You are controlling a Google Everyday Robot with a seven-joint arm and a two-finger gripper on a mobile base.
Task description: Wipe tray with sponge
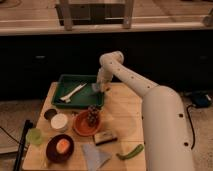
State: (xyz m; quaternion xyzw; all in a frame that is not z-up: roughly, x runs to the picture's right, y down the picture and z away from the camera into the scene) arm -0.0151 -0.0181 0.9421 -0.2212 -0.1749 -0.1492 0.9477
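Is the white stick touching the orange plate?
Apart. Camera view: the long white utensil lies inside the dark green plastic tray, rim between it and the round orange plate. Claw over tray's right edge.

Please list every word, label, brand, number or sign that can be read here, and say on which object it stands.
None: no word, number or sign can be read in this view.
The tray, the orange plate, the white arm and the wooden table show no legible marking.
The gripper, at the tray's right edge, shows no readable label either.
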